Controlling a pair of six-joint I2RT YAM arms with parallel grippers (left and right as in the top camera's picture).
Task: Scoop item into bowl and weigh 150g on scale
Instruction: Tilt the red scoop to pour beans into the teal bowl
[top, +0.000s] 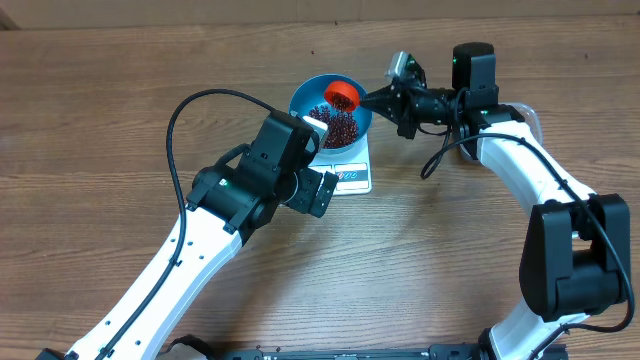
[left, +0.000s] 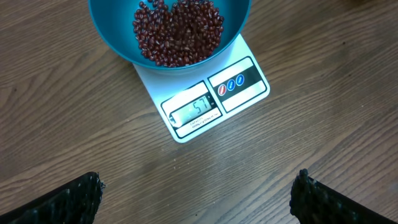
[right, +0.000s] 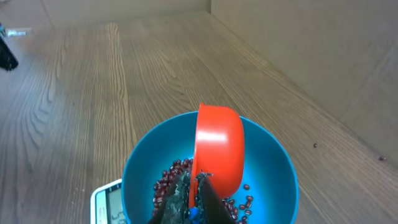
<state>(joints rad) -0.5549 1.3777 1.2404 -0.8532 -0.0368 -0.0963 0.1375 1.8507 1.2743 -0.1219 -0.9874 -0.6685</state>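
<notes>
In the overhead view the blue bowl (top: 312, 100) stands on the white scale (top: 355, 178), toward 12 o'clock of the wooden table (top: 100, 120). The scale's display end juts out at the bowl's 5 o'clock.

The right gripper (top: 372, 98) reaches in from the bowl's 3 o'clock side. Its jaws are closed tight on the handle of an orange scoop (top: 342, 96), which sits over the rim at about 1 o'clock. The right wrist view shows the scoop's attitude: it is tipped on edge with its rounded back up, inside the bowl above the beans (right: 168, 180).

The left gripper (left: 199, 198) hovers off the bowl's 7 o'clock, over the scale's front end, holding nothing. From overhead the arm's body hides much of it. The left wrist view shows its two dark fingertips (left: 74, 196) spread fully apart at the lower corners, with bare table between them.

That same view gives the scale's face: a grey display window (left: 196, 112) at 6 o'clock of the bowl, and a label panel (left: 239, 82) just to its right. The digits look like 57, though they are small and faint. The beans lie heaped in the bottom of the bowl, well short of its rim.
</notes>
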